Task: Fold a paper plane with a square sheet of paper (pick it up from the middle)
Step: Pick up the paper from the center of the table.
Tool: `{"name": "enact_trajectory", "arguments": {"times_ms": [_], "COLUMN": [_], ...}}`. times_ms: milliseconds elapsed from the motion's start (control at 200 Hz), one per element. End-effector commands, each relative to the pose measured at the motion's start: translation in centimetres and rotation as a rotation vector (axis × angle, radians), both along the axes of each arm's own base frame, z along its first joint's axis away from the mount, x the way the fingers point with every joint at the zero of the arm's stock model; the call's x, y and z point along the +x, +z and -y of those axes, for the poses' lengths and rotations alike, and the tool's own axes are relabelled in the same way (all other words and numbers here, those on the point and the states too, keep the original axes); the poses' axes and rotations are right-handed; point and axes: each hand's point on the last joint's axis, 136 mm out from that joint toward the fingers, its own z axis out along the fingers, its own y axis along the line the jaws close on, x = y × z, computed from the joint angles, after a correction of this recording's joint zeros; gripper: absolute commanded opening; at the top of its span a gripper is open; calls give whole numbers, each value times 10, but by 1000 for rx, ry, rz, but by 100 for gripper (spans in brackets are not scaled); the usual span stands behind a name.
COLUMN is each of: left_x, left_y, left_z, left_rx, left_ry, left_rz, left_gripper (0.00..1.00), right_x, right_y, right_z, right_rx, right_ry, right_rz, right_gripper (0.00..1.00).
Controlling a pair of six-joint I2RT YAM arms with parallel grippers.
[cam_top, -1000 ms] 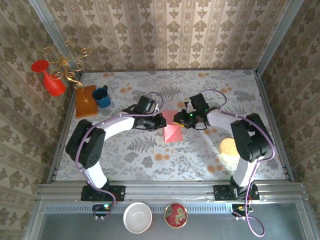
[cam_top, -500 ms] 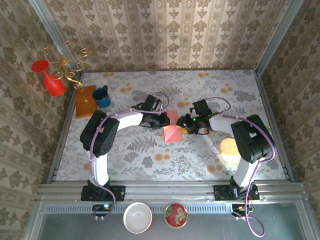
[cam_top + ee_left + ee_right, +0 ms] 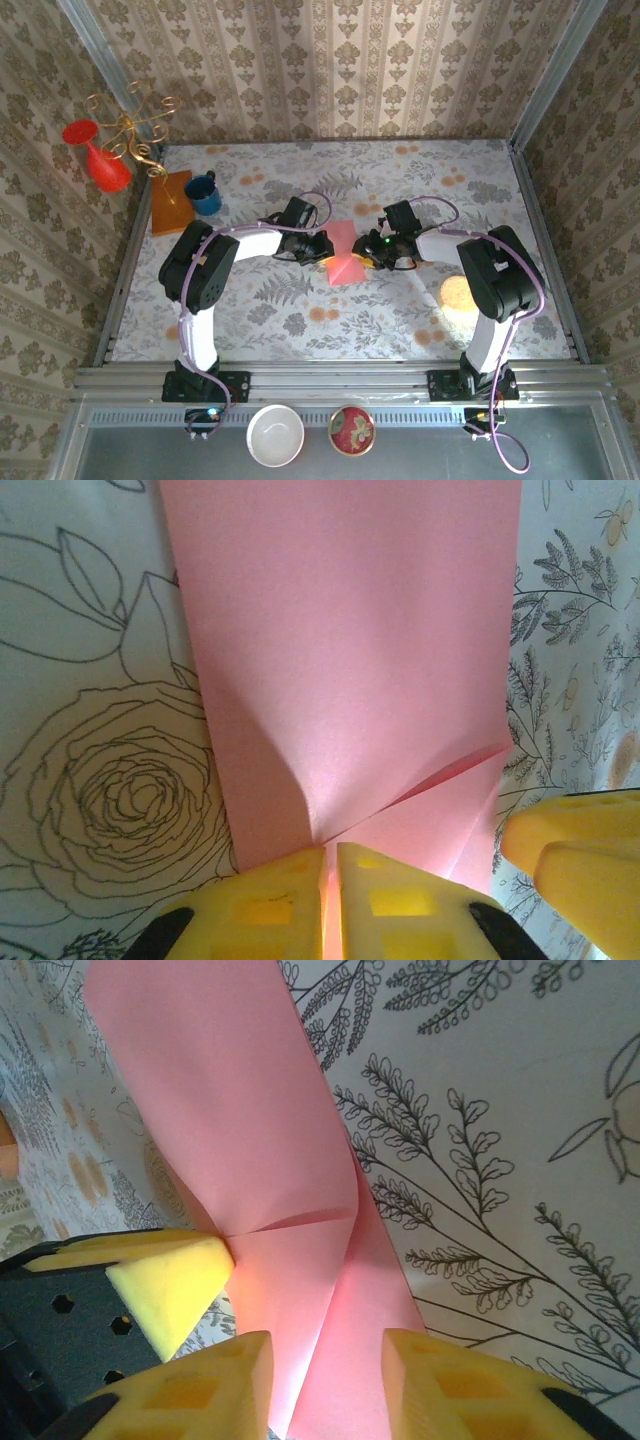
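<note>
Pinching one edge of the thin salmon-pink square sheet of paper (image 3: 350, 660), the left pincer (image 3: 330, 852) has its yellow pads drawn together on the paper, with only a sliver of pink glowing between them. From that pinch a crease runs up and to the right across the sheet. The right pincer (image 3: 325, 1345) comes from the opposite side with its pads apart. They straddle a raised fold of the sheet rather than squeezing it, and one pad of the left pincer sits just beside them. From above, the sheet lies near the middle of the flower-printed surface (image 3: 300, 310), between the two pincers and partly folded, so the work looks to be at an early crease rather than near a finished dart. To do this step well, the clamped side should act as an anchor and hold steady. The open pincer should close on the ridge only once the two layers sit edge to edge, then press along the line rather than across it. Pulling the arms apart risks tearing or skewing such thin paper, and a crooked crease here would probably carry into every later fold. Whether the lower layers are aligned cannot be told from these views.
</note>
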Motion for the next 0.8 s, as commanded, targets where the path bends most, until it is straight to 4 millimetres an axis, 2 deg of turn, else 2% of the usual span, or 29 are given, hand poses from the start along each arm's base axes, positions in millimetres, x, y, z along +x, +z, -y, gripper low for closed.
{"name": "enact_trajectory", "arguments": {"times_ms": [0,140,455,795], "left_x": [-8,-9,-6,-5], "left_y": [-25,-26,-21,-17], "left_z": [-15,-17,-16,-14], "left_rx": [45,46,31,26], "left_ry": [37,42,31,27], "left_rz": [-65,-71,-66,-61], "left_gripper": [12,12,11,11], "right_x": [6,7,8,3], "right_y": [4,-1,-5,4], "right_z": [-10,-14,-23,-35], "right_rx": [26,28,50,133], "right_ry": [11,22,43,67], "right_rz": [5,-3,-10,29], "right_gripper": [32,27,28,26]}}
